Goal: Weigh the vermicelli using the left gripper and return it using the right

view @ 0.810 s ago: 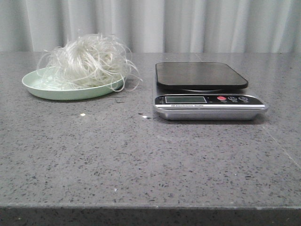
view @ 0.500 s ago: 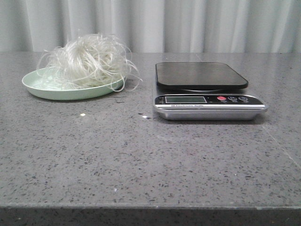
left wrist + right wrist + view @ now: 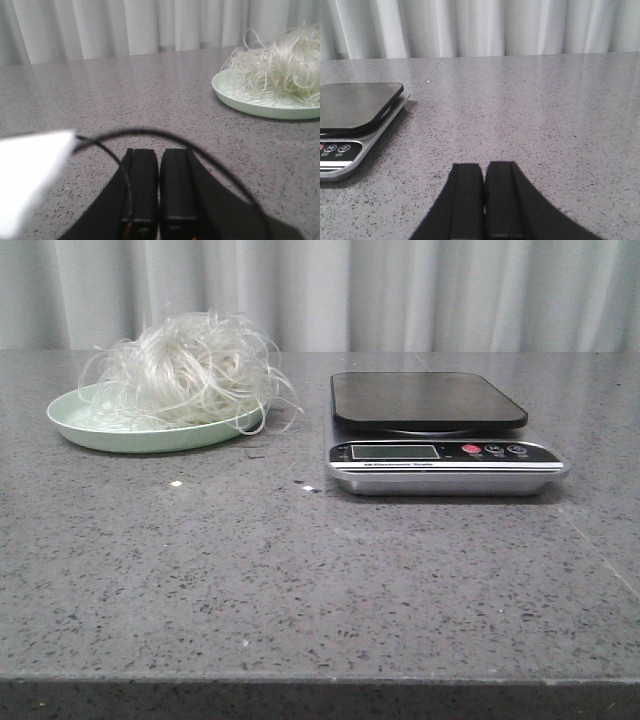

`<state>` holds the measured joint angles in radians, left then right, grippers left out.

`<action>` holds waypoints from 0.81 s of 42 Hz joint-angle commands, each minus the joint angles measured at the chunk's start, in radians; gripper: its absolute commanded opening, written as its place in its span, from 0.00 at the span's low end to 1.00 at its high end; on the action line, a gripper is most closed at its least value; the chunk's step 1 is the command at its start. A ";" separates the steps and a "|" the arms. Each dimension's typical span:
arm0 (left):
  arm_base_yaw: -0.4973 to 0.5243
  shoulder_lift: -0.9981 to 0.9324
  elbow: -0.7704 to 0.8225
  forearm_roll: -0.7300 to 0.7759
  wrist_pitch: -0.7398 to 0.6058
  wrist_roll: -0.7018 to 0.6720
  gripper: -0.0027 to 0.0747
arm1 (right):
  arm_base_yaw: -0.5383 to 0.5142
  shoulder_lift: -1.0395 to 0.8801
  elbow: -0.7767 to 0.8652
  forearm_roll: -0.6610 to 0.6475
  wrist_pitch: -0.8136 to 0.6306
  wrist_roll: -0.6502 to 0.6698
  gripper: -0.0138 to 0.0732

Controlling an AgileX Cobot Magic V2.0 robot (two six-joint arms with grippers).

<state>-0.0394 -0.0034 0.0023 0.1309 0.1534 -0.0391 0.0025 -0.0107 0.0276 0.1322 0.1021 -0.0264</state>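
Note:
The vermicelli, a fluffy nest of thin white strands, lies on a pale green plate at the table's back left. It also shows in the left wrist view on the plate. A kitchen scale with a black platform stands to the right of the plate, and shows in the right wrist view. My left gripper is shut and empty, low over the table, well short of the plate. My right gripper is shut and empty, beside the scale. Neither gripper shows in the front view.
A grey speckled stone table carries everything. A pale curtain hangs behind it. A black cable loops over the left gripper, and a blurred white shape sits close to the left wrist camera.

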 commanded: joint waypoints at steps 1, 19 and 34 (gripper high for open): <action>0.002 -0.020 0.008 0.014 -0.077 -0.001 0.21 | -0.002 -0.016 -0.008 -0.013 -0.083 -0.002 0.33; 0.002 -0.020 0.008 -0.005 -0.105 -0.001 0.21 | -0.002 -0.016 -0.008 -0.013 -0.083 -0.002 0.33; 0.002 -0.018 -0.004 -0.066 -0.531 -0.001 0.21 | -0.002 -0.016 -0.008 -0.013 -0.083 -0.002 0.33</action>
<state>-0.0394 -0.0034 0.0023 0.1144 -0.1665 -0.0391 0.0025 -0.0107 0.0276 0.1322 0.1021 -0.0264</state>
